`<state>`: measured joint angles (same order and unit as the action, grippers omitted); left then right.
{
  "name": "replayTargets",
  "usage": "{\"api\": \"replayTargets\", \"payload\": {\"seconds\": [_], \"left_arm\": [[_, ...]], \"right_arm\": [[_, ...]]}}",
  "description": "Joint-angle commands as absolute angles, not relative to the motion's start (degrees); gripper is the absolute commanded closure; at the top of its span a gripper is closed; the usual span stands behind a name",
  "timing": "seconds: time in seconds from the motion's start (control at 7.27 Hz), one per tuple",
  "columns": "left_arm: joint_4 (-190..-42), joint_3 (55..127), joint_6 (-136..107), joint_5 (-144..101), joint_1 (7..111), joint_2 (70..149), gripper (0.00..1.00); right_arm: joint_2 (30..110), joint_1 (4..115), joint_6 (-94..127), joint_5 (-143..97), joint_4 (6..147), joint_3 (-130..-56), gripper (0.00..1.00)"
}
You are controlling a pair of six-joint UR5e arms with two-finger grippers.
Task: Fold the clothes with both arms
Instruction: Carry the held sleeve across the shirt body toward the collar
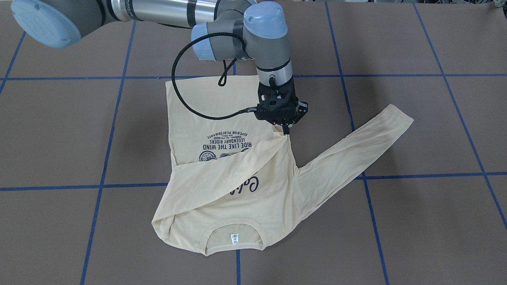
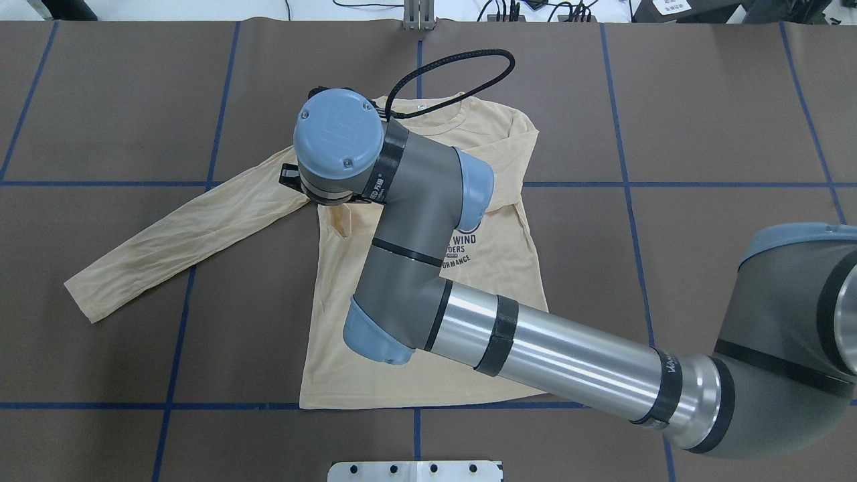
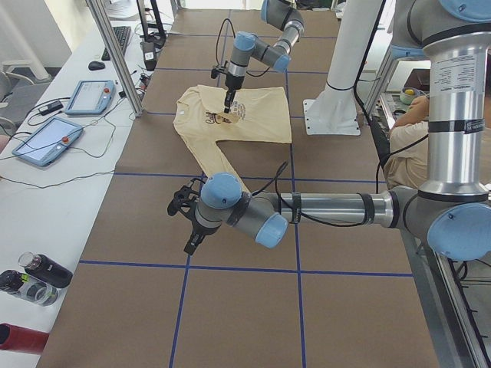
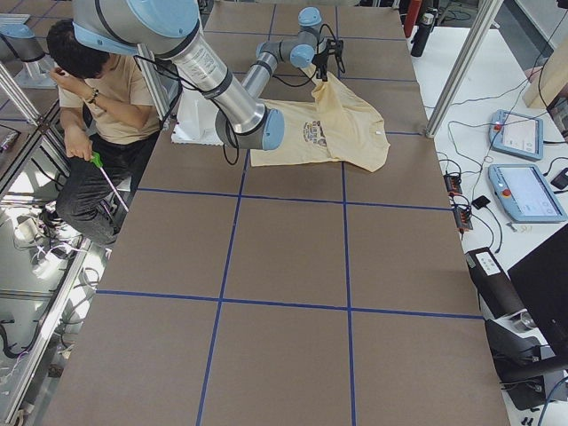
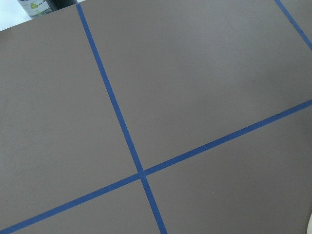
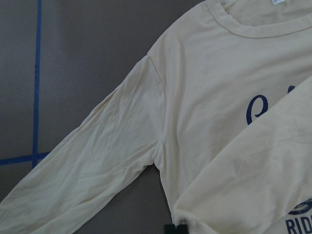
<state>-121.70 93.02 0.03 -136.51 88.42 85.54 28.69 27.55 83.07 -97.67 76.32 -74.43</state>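
Note:
The pale cream-yellow shirt (image 1: 222, 114) lies flat on the table, print up, with its collar (image 1: 233, 231) toward the front camera. One sleeve (image 1: 222, 170) is folded across the chest. My right gripper (image 1: 284, 127) is shut on that sleeve's end, which bunches up at the shirt's side edge. The other sleeve (image 1: 356, 142) lies stretched out on the table. In the overhead view the right wrist (image 2: 338, 144) hides the gripper above the shirt (image 2: 375, 375). My left gripper (image 3: 186, 222) hangs over bare table away from the shirt. It is open.
Blue tape lines (image 1: 119, 107) grid the brown table (image 1: 416, 221). The white pedestal (image 3: 337, 115) stands at the robot's side. Tablets (image 3: 42, 142) and bottles (image 3: 38, 272) lie on a side bench. A seated person (image 4: 106, 98) is beside the table.

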Motion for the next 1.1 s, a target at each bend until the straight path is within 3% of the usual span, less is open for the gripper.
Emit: {"api": "replayTargets", "payload": {"seconds": [0.0, 0.14, 0.28, 0.69, 0.96], "left_arm": [[-123.6, 93.2, -0.3, -136.6, 88.4, 85.6, 0.0], [-123.7, 93.3, -0.4, -136.6, 88.2, 85.9, 0.0], [-123.8, 93.3, -0.8, -136.7, 87.7, 86.0, 0.0], [-124.9, 93.2, -8.2, -143.2, 85.0, 86.0, 0.0], [-136.8, 93.2, -23.9, -140.8, 74.9, 85.9, 0.01]], "right_arm": [[25.5, 27.2, 85.3, -97.4, 75.8, -68.4, 0.66], [23.9, 27.1, 85.5, -97.4, 75.8, -66.7, 0.22], [23.0, 27.1, 89.1, -97.4, 75.8, -66.4, 0.03], [25.3, 32.5, 92.8, -104.4, 76.5, -70.8, 0.02], [39.8, 38.6, 92.6, -113.4, 76.3, -85.9, 0.02]]}}
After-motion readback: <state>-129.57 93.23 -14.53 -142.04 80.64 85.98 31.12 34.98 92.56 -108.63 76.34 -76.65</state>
